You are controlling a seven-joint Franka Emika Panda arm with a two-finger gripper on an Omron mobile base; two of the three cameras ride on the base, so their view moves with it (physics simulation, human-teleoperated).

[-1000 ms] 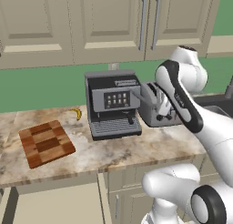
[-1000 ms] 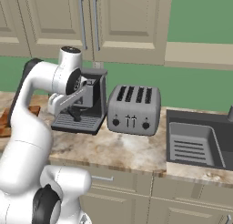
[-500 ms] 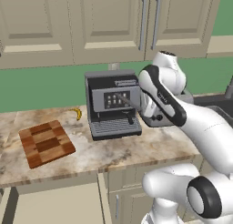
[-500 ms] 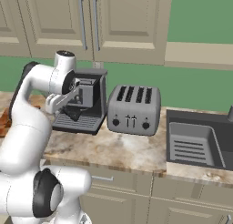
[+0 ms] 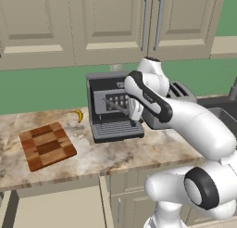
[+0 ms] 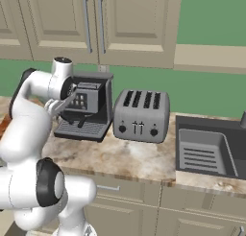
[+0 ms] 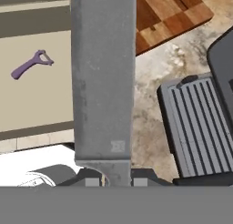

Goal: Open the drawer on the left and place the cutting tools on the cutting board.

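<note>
The wide shallow beige drawer (image 5: 55, 208) was found already pulled open at the lower left, below the counter edge. In the hand view a small thin purple tool with a forked head (image 7: 31, 65) was seen lying alone on the drawer floor, not yet lifted out. Just to the right, on the counter, the thick checkered wooden cutting board (image 5: 47, 146) was left bare.

Over the last second the two-finger gripper (image 5: 134, 117) had been swung leftward, from in front of the silver four-slot toaster (image 6: 141, 115) to in front of the dark grey coffee machine (image 5: 109, 125). Its fingers were clamped on a long flat grey metal blade (image 7: 102, 82), judged to be a knife, which was pointed toward the board side.

The swing was judged to be the carrying of a first cutting tool to the board. The board had not yet been reached, and the purple tool would remain to be fetched.
</note>
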